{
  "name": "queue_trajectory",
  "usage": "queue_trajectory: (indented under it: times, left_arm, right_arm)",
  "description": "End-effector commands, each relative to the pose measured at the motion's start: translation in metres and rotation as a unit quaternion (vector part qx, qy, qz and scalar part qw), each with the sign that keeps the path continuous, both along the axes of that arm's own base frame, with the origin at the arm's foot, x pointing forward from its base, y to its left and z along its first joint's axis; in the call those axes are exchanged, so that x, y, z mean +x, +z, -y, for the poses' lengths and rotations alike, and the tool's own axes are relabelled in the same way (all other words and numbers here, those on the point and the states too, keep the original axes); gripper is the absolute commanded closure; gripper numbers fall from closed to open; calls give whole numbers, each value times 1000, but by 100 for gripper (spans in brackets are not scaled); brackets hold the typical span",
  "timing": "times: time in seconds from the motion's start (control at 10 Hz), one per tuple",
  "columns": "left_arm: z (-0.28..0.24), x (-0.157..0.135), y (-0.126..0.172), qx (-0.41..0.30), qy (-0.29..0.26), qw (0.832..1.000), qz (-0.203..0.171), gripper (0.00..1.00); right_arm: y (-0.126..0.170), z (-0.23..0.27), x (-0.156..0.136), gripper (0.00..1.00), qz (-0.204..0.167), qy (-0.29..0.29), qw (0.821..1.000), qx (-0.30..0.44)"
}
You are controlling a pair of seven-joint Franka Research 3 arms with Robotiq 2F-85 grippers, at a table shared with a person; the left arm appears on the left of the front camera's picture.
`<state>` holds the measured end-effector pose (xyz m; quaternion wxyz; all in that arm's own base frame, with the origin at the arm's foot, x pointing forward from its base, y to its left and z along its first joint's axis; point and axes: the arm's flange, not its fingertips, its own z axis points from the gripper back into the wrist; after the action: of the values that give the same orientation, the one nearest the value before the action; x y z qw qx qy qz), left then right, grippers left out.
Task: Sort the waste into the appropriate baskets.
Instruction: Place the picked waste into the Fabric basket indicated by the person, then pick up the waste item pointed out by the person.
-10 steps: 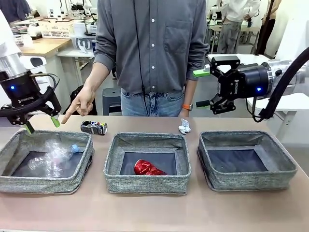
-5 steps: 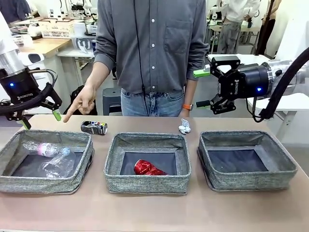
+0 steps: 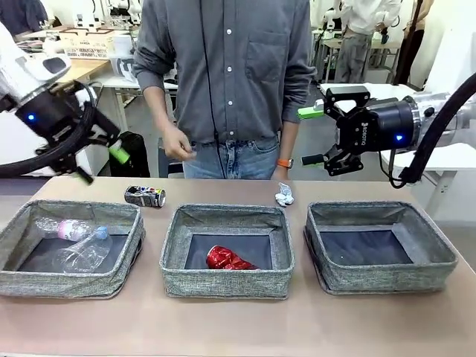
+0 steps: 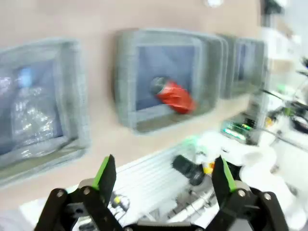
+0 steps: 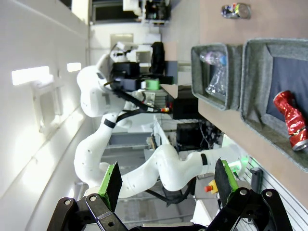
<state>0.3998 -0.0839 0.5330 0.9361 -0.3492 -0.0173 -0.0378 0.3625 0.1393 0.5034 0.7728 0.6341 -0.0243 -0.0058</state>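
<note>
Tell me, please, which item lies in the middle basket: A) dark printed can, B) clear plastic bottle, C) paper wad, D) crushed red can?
D: the crushed red can lies on the dark bottom of the middle basket.

Bright, even light comes from overhead; the middle basket casts only a faint shadow on the table before it. The front view is sharp. The left wrist view smears with motion blur, the crushed red can in that basket fuzzy. In the right wrist view the wall left of the basket glares white.
</note>
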Motion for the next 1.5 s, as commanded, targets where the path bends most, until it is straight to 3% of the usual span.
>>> queue_trajectory:
  times: [0.0, 0.1, 0.2, 0.3, 0.4, 1.4]
  left_arm:
    - [-16, -2, 1, -373, -203, 905, 11, 0]
    - [-18, -5, -1, -444, -141, 885, 16, 0]
    - [-22, -11, -4, -482, -121, 867, 28, 0]
    - [-26, -12, -5, -503, -91, 859, 15, 0]
    - [-11, -6, 15, -238, -59, 968, 56, 0]
    - [-11, -6, 15, -238, -59, 968, 56, 0]
  right_arm:
    - [0, 0, 2, 0, 7, 3, 1000, 9]
    - [0, 0, 2, 0, 7, 3, 1000, 9]
    - [0, 0, 2, 0, 7, 3, 1000, 9]
    - [0, 0, 2, 0, 7, 3, 1000, 9]
    - [0, 0, 2, 0, 7, 3, 1000, 9]
    - [0, 0, 2, 0, 7, 3, 1000, 9]
